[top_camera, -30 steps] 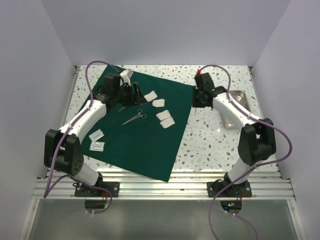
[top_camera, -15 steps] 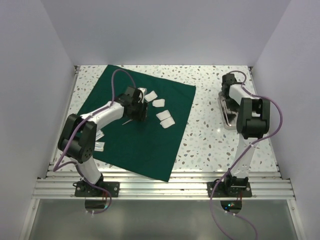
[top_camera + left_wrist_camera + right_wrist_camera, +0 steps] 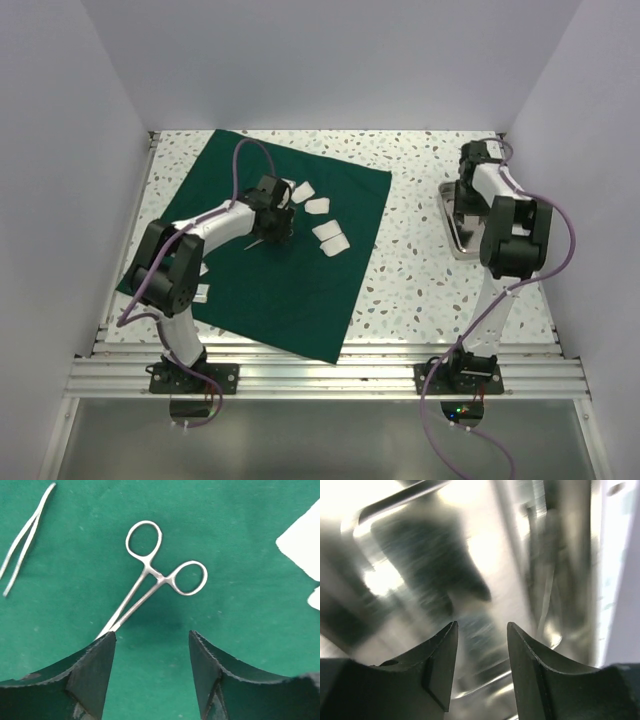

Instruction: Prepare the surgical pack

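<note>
On the speckled desk [image 3: 420, 270] a dark green cloth [image 3: 300, 290] lies flat and skewed, one corner pointing at the near edge between the two arm bases. A small white pad [image 3: 201, 292] sits at the cloth's left edge, beside the left arm's elbow.

Farther in, over the middle of the cloth, the left fingers [image 3: 92, 672] hang spread apart with nothing between them. Just beyond them a ring-handled steel clamp [image 3: 150, 582] lies flat on the cloth, its jaws shut. Its two finger loops point away from the wrist camera, and its thin tip runs back toward the left-hand finger and disappears behind that finger's edge. Whether the finger touches the tip cannot be told. A pair of thin tweezers [image 3: 22, 535] lies apart from the clamp, on its left in the wrist view.

To the right of the fingers in the top view, three more pads lie on the cloth: a double one [image 3: 331, 238] nearest, a second [image 3: 317, 206] behind it, and a third [image 3: 300, 189] farthest back, partly hidden by the arm.

Well apart from the cloth, at the desk's right side, stands the shiny steel tray [image 3: 449, 222]. The right fingers [image 3: 440, 660] point down into it, parted, holding nothing; only blurred reflections show on the tray floor.
</note>
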Robot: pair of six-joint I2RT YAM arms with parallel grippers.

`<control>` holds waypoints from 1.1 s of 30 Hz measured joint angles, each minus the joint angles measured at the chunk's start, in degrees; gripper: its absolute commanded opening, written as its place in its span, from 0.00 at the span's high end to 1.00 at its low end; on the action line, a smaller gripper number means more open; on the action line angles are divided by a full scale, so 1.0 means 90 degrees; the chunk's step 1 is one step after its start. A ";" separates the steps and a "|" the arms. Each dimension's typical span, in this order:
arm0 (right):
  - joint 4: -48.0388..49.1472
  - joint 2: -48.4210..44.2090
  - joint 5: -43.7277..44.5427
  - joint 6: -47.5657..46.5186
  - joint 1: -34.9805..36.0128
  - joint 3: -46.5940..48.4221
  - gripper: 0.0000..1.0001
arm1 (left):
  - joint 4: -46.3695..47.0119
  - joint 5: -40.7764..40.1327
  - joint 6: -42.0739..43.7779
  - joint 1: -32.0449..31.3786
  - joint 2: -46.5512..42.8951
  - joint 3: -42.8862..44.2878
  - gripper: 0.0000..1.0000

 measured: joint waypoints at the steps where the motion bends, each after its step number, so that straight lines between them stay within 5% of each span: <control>1: -0.0022 -0.0138 -0.0172 0.0146 0.0100 -0.0075 0.52 | -0.0002 -0.0053 0.0078 0.0002 0.0032 0.0019 0.40; 13: -0.0182 -0.2783 -0.2574 0.1532 0.1967 -0.1336 0.51 | -0.0024 -0.0510 0.0780 0.0075 0.0381 0.0206 0.48; 18: -0.0143 -0.3305 -0.3140 0.1761 0.1982 -0.1892 0.51 | -0.0068 -0.0525 0.0872 0.0223 0.0510 0.0304 0.49; 33: -0.0092 -0.3886 -0.3660 0.1804 0.2030 -0.2093 0.51 | -0.0160 0.0240 0.0976 0.0505 0.0699 0.0503 0.81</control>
